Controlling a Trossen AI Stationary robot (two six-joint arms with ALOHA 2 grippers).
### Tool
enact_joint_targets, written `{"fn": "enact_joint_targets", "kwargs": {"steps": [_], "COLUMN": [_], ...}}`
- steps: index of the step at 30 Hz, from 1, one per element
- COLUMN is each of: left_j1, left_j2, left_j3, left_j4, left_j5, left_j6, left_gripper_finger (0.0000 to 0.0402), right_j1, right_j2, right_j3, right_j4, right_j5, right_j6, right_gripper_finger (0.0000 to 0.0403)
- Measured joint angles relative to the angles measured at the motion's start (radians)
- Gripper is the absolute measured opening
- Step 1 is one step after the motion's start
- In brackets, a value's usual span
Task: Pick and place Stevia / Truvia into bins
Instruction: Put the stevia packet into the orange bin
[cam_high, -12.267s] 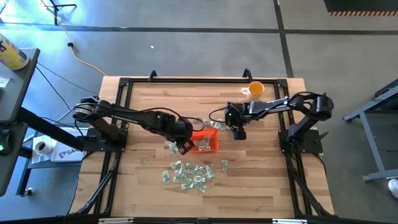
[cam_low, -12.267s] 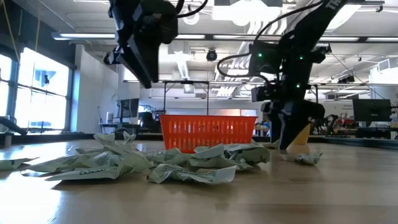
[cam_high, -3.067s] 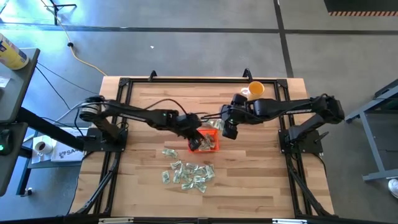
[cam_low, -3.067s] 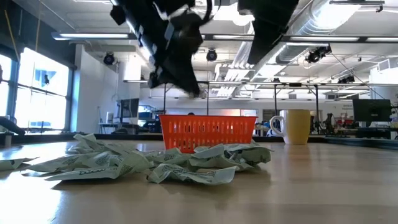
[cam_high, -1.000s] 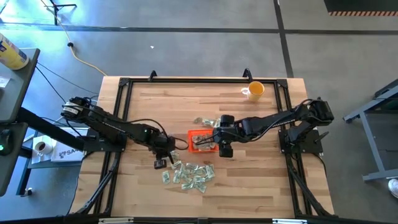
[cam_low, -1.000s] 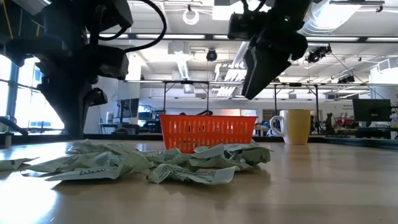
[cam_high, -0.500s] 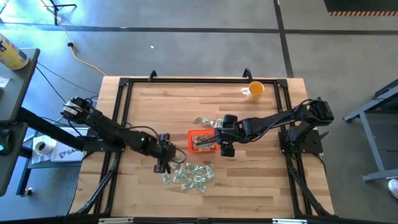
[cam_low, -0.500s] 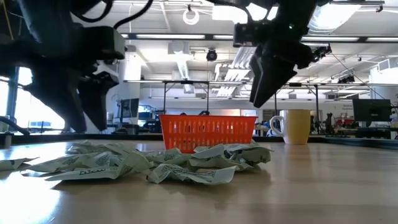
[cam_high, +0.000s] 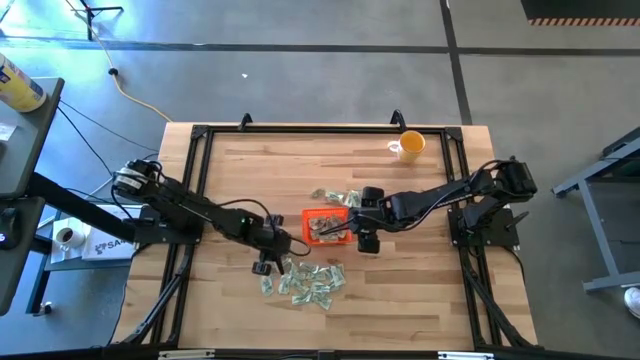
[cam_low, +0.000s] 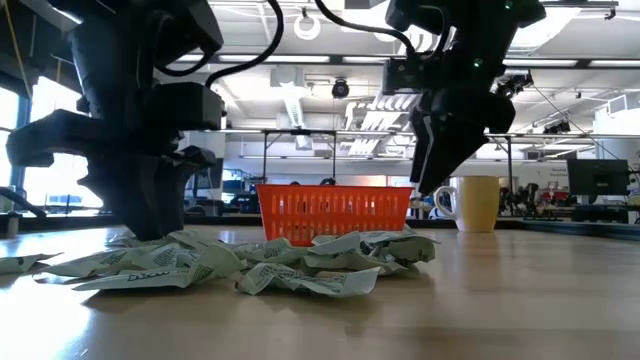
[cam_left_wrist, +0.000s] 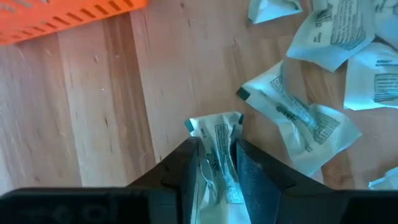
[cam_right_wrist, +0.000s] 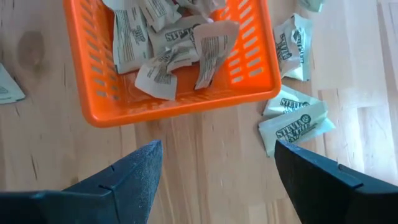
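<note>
The left pincer (cam_left_wrist: 214, 163) is down at the wooden table (cam_high: 250, 170), just off the orange tray (cam_high: 327, 226) on the left arm's side, at the near edge of the loose heap of sweetener packets (cam_high: 305, 281). Its two dark fingers (cam_left_wrist: 186, 165) stand narrow and pinch one crumpled green-and-white packet (cam_left_wrist: 216, 149) between them — the packet's end sticks out past the fingertips, over bare wood. More packets lie close by it in the left wrist view, one long crumpled one (cam_left_wrist: 298, 124) just beside the held packet, and a corner of the tray shows beyond them. The right pincer (cam_right_wrist: 214, 177) hangs at the other end of the tray, on the right arm's side, a little above the table; its fingers (cam_right_wrist: 127, 177) are spread wide with nothing between them, and they frame the tray's near rim. Inside the tray lie several packets (cam_right_wrist: 171, 46) in a loose jumble. A few more packets (cam_right_wrist: 292, 118) rest on the wood just outside the tray, beside its wall. Well beyond the tray, toward the table's far edge, stands a yellow-orange cup (cam_high: 410, 145) — in the low view it shows just beside the tray.
</note>
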Motion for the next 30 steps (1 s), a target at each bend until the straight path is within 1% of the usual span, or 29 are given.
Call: {"fn": "enact_joint_targets", "kwargs": {"steps": [4,7,9,13,14,17,20,23,25,27,30], "left_j1": [-0.001,-0.002,-0.002,0.001,0.001,0.025,0.076,0.125,0.156,0.182,0.208], "left_j2": [0.015,0.014,0.010,0.012,0.012,0.012,0.008,-0.001,0.000,0.001,0.028], "left_j3": [0.003,0.008,0.023,0.073,0.091,0.137,0.197,0.258,0.302,0.337,0.352], "left_j4": [0.000,-0.007,-0.030,-0.050,-0.061,-0.114,-0.172,-0.218,-0.211,-0.167,-0.025], "left_j5": [0.007,-0.008,-0.019,-0.088,-0.103,-0.132,-0.146,-0.167,-0.162,-0.112,0.016], "left_j6": [-0.001,-0.001,0.000,0.021,0.022,0.030,0.080,0.130,0.151,0.189,0.225], "left_gripper_finger": [0.0141,0.0125,0.0099,0.0027,0.0020,0.0030,0.0040,0.0021,0.0020,0.0020,0.0038], "right_j1": [0.000,0.000,0.000,0.002,0.005,0.009,-0.004,-0.020,-0.026,-0.026,-0.026], "right_j2": [0.000,0.000,0.000,-0.017,-0.032,-0.076,-0.116,-0.148,-0.160,-0.169,-0.174], "right_j3": [0.000,0.000,0.000,0.000,0.000,0.001,0.001,0.001,0.001,0.001,0.001], "right_j4": [0.003,0.003,0.003,0.018,0.027,0.018,-0.027,-0.078,-0.111,-0.128,-0.139], "right_j5": [0.006,0.008,0.007,0.024,0.039,0.100,0.131,0.140,0.136,0.133,0.123], "right_j6": [-0.003,-0.007,-0.008,-0.023,-0.028,-0.034,-0.035,-0.027,-0.014,-0.001,0.000], "right_gripper_finger": [0.0300,0.0300,0.0300,0.0300,0.0300,0.0300,0.0300,0.0300,0.0300,0.0300,0.0300]}}
